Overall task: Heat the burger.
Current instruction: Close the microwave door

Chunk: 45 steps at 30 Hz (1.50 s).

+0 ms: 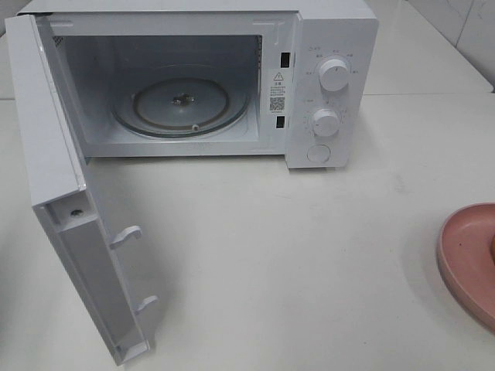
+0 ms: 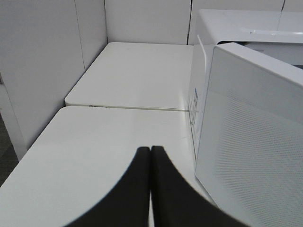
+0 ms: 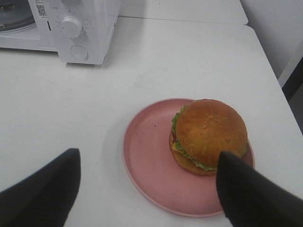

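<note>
Overhead: microwave (image 1: 232, 77) on the bench (image 1: 309, 255), door (image 1: 69, 209) swung open, only the pink plate (image 1: 468, 259) edge visible. Right wrist view alone shows the burger (image 3: 208, 135) on that plate, probably off-centre; right gripper (image 3: 147, 189) jaws released above it. Left gripper (image 2: 150, 156) jaws clenched, empty, beside the door.

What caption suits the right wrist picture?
Open end effector above a burger on a pink plate.

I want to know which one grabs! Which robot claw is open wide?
The right gripper, above the pink plate with the burger; its fingers stand far apart. The left gripper is shut, fingers pressed together.
</note>
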Tool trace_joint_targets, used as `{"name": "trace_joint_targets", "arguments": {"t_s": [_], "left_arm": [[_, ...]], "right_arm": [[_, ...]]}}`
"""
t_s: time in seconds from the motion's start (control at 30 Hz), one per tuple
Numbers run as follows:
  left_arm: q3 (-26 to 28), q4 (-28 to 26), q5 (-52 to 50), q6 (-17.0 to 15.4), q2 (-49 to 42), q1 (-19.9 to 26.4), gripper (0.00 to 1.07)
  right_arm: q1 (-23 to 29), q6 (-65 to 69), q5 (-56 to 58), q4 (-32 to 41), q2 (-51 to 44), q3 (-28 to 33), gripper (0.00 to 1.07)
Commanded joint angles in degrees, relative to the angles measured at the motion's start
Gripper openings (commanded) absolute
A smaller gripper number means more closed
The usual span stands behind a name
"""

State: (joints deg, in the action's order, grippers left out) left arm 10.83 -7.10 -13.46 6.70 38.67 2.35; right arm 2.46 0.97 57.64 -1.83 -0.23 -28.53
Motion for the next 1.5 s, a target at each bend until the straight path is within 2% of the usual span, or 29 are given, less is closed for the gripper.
{"name": "trace_joint_targets", "arguments": {"t_s": [0.03,0.17,0.6,0.77,0.8,0.87,0.9,0.93,0.97,1.03,1.1,1.47,1.5], "left_arm": [[-0.11,1.89,-4.7,-0.57,3.15,-0.23,0.0],[-0.11,4.3,-11.17,-1.03,9.4,-2.81,0.0],[0.34,4.76,-19.6,-0.97,21.66,-9.68,0.0],[1.83,9.22,-20.68,-0.97,26.41,-11.75,0.0],[2.52,11.63,-20.97,-1.6,27.9,-12.32,0.0],[2.75,12.43,-21.2,-2.18,28.65,-12.61,0.0],[3.15,14.32,-22.46,-4.76,30.14,-12.61,0.0],[3.15,14.32,-22.46,-4.76,30.14,-12.61,0.0],[3.61,15.99,-23.61,-7.22,31.46,-12.61,0.0],[3.84,17.13,-24.24,-8.14,32.03,-12.61,0.0],[5.33,22.46,-25.67,-11.4,34.84,-12.61,0.0],[8.88,28.48,-29.51,-15.7,41.2,-12.61,0.0],[9.97,30.19,-29.68,-17.3,42.34,-12.61,0.0]], "right_arm": [[-0.34,-0.06,-0.69,-0.11,-1.49,0.0,0.76],[-0.34,-0.06,-0.69,-0.11,-1.49,0.0,0.76],[-0.34,-0.06,-0.69,-0.11,-1.49,0.0,0.76],[-0.34,-0.06,-0.69,-0.11,-1.49,0.0,0.76],[-0.34,-0.06,-0.69,-0.11,-1.49,0.0,0.76],[-0.34,-0.06,-0.69,-0.11,-1.49,0.0,0.76],[-0.34,-0.06,-0.69,-0.11,-1.49,0.0,0.76],[-0.34,-0.06,-0.69,-0.11,-1.49,0.0,0.76],[-0.34,-0.06,-0.69,-0.11,-1.49,0.0,0.76],[-0.34,-0.06,-0.69,-0.11,-1.49,0.0,0.76],[-0.34,-0.06,-0.69,-0.11,-1.49,0.0,0.76],[-0.34,-0.06,-0.69,-0.11,-1.49,0.0,0.76],[-0.34,-0.06,-0.69,-0.11,-1.49,0.0,0.76]]}}
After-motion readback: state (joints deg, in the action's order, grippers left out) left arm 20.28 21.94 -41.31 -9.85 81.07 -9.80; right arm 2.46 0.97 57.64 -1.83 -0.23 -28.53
